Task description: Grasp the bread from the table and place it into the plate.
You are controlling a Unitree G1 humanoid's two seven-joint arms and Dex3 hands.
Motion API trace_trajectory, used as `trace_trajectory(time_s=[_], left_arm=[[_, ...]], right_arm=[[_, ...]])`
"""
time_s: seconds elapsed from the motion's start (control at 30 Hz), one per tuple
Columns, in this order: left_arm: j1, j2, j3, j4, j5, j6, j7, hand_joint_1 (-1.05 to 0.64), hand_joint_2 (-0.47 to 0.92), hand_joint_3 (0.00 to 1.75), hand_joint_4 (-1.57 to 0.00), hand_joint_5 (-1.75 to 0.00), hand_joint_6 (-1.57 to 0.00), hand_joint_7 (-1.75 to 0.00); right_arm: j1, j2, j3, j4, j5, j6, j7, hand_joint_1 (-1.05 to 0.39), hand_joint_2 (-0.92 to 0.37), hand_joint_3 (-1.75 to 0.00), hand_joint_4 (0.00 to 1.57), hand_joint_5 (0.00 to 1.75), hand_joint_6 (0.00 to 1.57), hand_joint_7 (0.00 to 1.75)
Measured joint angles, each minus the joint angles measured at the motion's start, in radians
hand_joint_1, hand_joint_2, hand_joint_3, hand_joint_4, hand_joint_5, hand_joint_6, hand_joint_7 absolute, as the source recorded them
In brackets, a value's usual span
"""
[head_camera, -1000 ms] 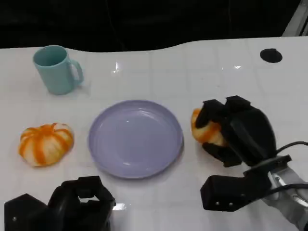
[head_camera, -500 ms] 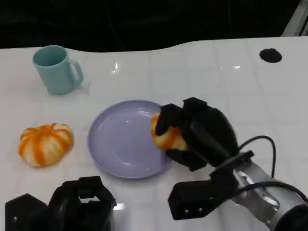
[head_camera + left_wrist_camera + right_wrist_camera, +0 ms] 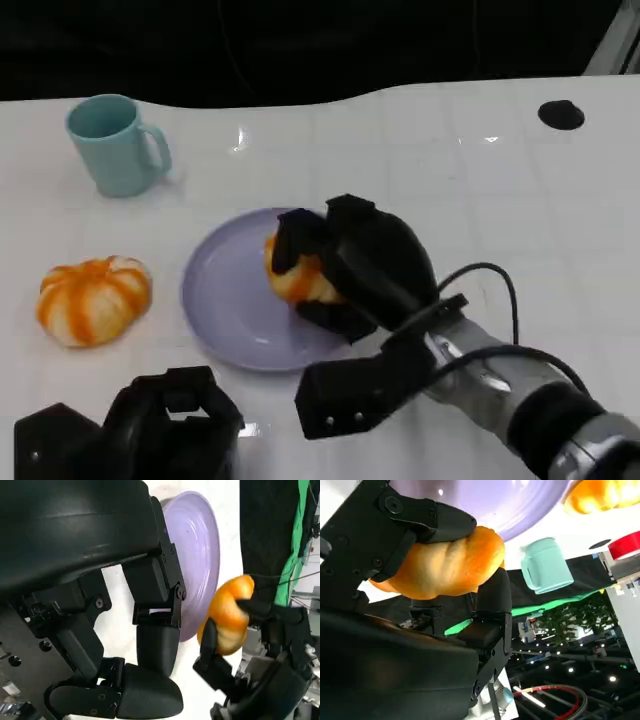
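Golden, glossy bread, seemingly twisted, above plate.

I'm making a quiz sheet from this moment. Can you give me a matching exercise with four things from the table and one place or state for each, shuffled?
Things:
1. bread
2. plate
3. mug
4. striped bun

Places or states:
A. far left corner of the table
B. held in the right hand
C. lying on the table, left of the plate
D. middle of the table, under the held bread

Pairs: 1-B, 2-D, 3-A, 4-C
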Motion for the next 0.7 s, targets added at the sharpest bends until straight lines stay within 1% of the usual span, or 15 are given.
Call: trace_trajectory(time_s=[0.03, 0.07, 0.13, 0.17, 0.2, 0.23, 0.27, 0.3, 0.33, 0.4, 0.43, 0.47, 0.5, 0.57, 0.7], left_arm=[[0.0, 0.0, -0.001, 0.0, 0.003, -0.001, 0.0, -1.05, 0.4, 1.04, -1.57, -1.22, -1.42, -0.89], [0.0, 0.0, -0.001, 0.0, 0.004, -0.002, 0.0, -1.05, 0.4, 1.04, -1.57, -1.22, -1.42, -0.88], [0.0, 0.0, -0.001, 0.0, 0.004, -0.002, 0.0, -1.05, 0.4, 1.04, -1.57, -1.22, -1.42, -0.88], [0.0, 0.0, -0.001, 0.0, 0.004, -0.002, 0.0, -1.05, 0.4, 1.04, -1.57, -1.22, -1.42, -0.88], [0.0, 0.0, -0.001, 0.0, 0.005, -0.003, 0.0, -1.05, 0.4, 1.04, -1.57, -1.22, -1.42, -0.88], [0.0, -0.001, -0.001, 0.0, 0.007, -0.003, 0.0, -1.05, 0.4, 1.04, -1.57, -1.22, -1.42, -0.88], [0.0, -0.001, -0.001, 0.0, 0.01, -0.003, 0.0, -1.05, 0.4, 1.04, -1.57, -1.22, -1.42, -0.88], [0.0, -0.001, -0.001, 0.0, 0.011, -0.003, 0.0, -1.05, 0.4, 1.04, -1.57, -1.22, -1.42, -0.88], [0.0, -0.001, -0.001, 0.0, 0.011, -0.003, 0.0, -1.05, 0.4, 1.04, -1.57, -1.22, -1.42, -0.88], [0.0, -0.001, 0.0, 0.0, 0.011, -0.003, 0.0, -1.05, 0.4, 1.04, -1.57, -1.22, -1.43, -0.88], [0.0, -0.001, 0.0, 0.0, 0.011, -0.003, 0.0, -1.05, 0.4, 1.04, -1.57, -1.22, -1.43, -0.88], [0.0, -0.001, 0.0, 0.0, 0.011, -0.003, 0.0, -1.05, 0.4, 1.04, -1.57, -1.22, -1.43, -0.88], [0.0, -0.001, 0.0, 0.0, 0.011, -0.003, 0.0, -1.05, 0.4, 1.04, -1.57, -1.22, -1.43, -0.88], [0.0, -0.001, 0.001, 0.0, 0.011, -0.003, 0.0, -1.05, 0.4, 1.04, -1.57, -1.22, -1.43, -0.88], [0.0, -0.001, 0.0, 0.0, 0.012, -0.003, 0.0, -1.05, 0.4, 1.04, -1.57, -1.22, -1.43, -0.88]], right_arm=[[-0.014, 0.008, 0.003, 0.024, 0.0, -0.002, -0.011, -0.2, -0.29, -1.23, 0.95, 1.75, 0.72, 1.75], [-0.027, 0.014, 0.008, 0.046, 0.0, -0.003, -0.022, -0.2, -0.32, -1.16, 0.93, 1.75, 0.72, 1.67], [-0.048, 0.023, 0.017, 0.084, 0.001, -0.017, -0.039, -0.2, -0.4, -0.96, 0.88, 1.75, 0.81, 1.29], [-0.053, 0.027, 0.018, 0.098, 0.002, -0.027, -0.043, -0.21, -0.48, -0.8, 0.86, 1.61, 0.88, 1.02], [-0.058, 0.029, 0.019, 0.111, 0.004, -0.037, -0.045, -0.22, -0.6, -0.6, 0.85, 1.37, 0.94, 0.65], [-0.062, 0.029, 0.019, 0.123, 0.006, -0.046, -0.045, -0.23, -0.66, -0.5, 0.84, 1.23, 0.97, 0.45], [-0.065, 0.029, 0.019, 0.131, 0.006, -0.049, -0.044, -0.25, -0.7, -0.44, 0.78, 1.12, 0.94, 0.3], [-0.067, 0.029, 0.019, 0.139, 0.007, -0.051, -0.044, -0.28, -0.74, -0.4, 0.66, 0.94, 0.87, 0.17], [-0.071, 0.029, 0.021, 0.146, 0.007, -0.052, -0.04, -0.31, -0.77, -0.36, 0.59, 0.79, 0.82, 0.1], [-0.075, 0.029, 0.024, 0.154, 0.007, -0.05, -0.023, -0.44, -0.88, -0.18, 0.39, 0.47, 0.59, 0.02], [-0.077, 0.029, 0.026, 0.155, 0.007, -0.043, -0.002, -0.47, -0.9, -0.15, 0.36, 0.42, 0.55, 0.01], [-0.078, 0.029, 0.028, 0.155, 0.007, -0.036, 0.016, -0.55, -0.91, -0.18, 0.27, 0.36, 0.46, 0.01], [-0.078, 0.029, 0.029, 0.155, 0.007, -0.026, 0.037, -0.62, -0.92, -0.22, 0.18, 0.31, 0.39, 0.0], [-0.078, 0.028, 0.029, 0.151, 0.008, -0.008, 0.087, -0.69, -0.92, -0.28, 0.12, 0.28, 0.33, 0.0], [-0.078, 0.018, 0.029, 0.108, 0.012, 0.013, 0.15, -0.73, -0.92, -0.35, 0.1, 0.29, 0.29, 0.0]])
